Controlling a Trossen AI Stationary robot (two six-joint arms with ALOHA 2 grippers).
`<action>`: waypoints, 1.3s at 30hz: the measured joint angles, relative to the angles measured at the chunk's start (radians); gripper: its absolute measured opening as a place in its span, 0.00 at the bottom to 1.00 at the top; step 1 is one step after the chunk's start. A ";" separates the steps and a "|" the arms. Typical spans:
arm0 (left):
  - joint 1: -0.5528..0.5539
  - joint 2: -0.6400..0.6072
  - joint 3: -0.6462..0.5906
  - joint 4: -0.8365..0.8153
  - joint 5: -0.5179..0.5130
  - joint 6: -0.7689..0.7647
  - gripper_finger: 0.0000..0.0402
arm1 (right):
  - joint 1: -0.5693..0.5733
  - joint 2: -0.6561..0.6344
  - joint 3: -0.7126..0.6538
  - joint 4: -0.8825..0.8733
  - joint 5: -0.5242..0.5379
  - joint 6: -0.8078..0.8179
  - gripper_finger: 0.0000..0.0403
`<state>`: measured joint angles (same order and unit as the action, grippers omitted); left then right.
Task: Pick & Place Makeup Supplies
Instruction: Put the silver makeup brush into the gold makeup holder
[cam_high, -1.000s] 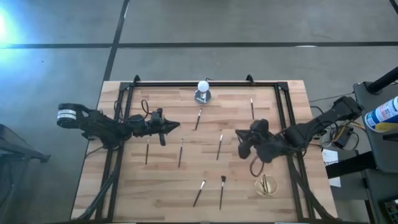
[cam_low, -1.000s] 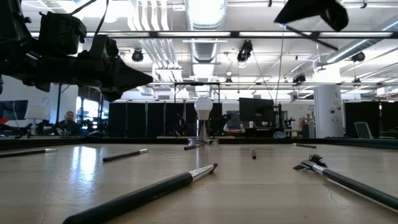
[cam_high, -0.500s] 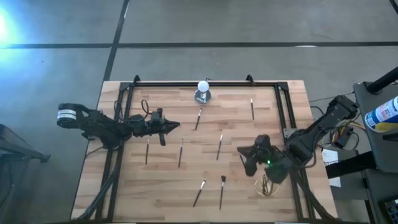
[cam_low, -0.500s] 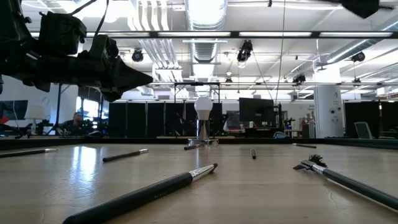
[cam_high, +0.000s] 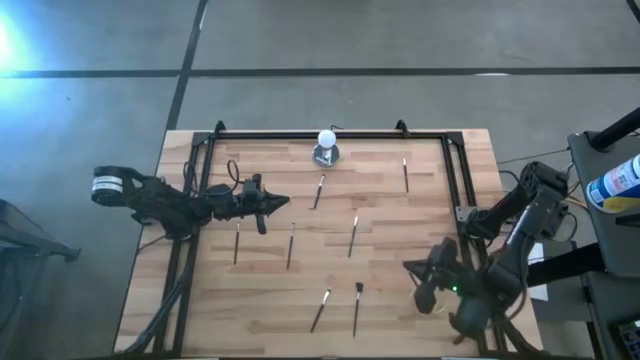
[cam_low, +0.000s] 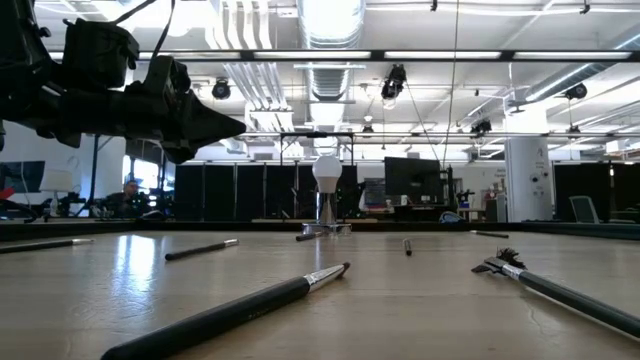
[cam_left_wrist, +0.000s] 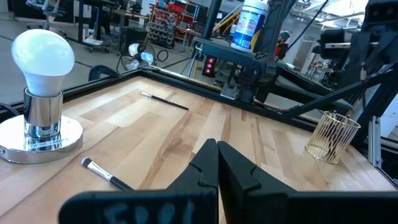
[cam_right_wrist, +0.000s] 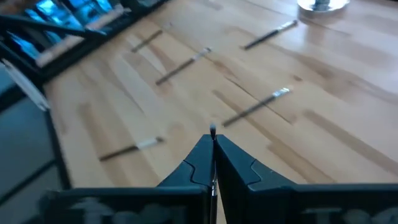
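Several thin makeup brushes lie flat on the wooden table, among them brush (cam_high: 319, 190), brush (cam_high: 354, 235) and brush (cam_high: 357, 308). My left gripper (cam_high: 285, 203) hangs shut above the table's left half, touching nothing; it also shows as left gripper (cam_left_wrist: 217, 146). My right gripper (cam_high: 423, 289) is above the near right corner, shut on one thin brush (cam_right_wrist: 212, 130). A gold wire cup (cam_left_wrist: 333, 134) stands at that corner; in the high view my right gripper hides it. My right gripper pinches a thin brush between its two shut fingers (cam_right_wrist: 198, 158). One end of the brush (cam_right_wrist: 212, 129) sticks out just past the fingertips, and the shaft runs back along the gap between them. The brush is lifted clear of the table.
A white bulb on a round grey base (cam_high: 326, 147) stands by the far edge, at its middle. A dark frame rail (cam_high: 330, 134) runs round the table top. Beyond the right edge stand a stand and a blue-labelled container (cam_high: 618, 182).
My right gripper has moved from the table's right middle toward the near right corner, carrying the brush over the gold wire cup, which it now covers in the high view. It has left the low view. My left arm has kept still.
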<state>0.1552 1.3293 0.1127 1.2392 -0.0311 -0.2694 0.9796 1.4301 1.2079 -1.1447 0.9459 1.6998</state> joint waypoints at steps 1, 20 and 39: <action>0.000 0.000 0.000 0.000 0.000 0.000 0.00 | 0.014 0.013 0.000 -0.038 0.000 0.036 0.02; 0.000 0.000 0.000 -0.002 0.000 0.001 0.00 | 0.162 0.207 -0.051 -0.133 -0.011 0.217 0.02; 0.000 0.000 0.000 -0.007 0.000 0.001 0.00 | 0.161 0.236 -0.051 -0.129 -0.146 0.247 0.07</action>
<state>0.1552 1.3293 0.1126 1.2317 -0.0311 -0.2680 1.1408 1.6663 1.1564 -1.2734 0.7994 1.9465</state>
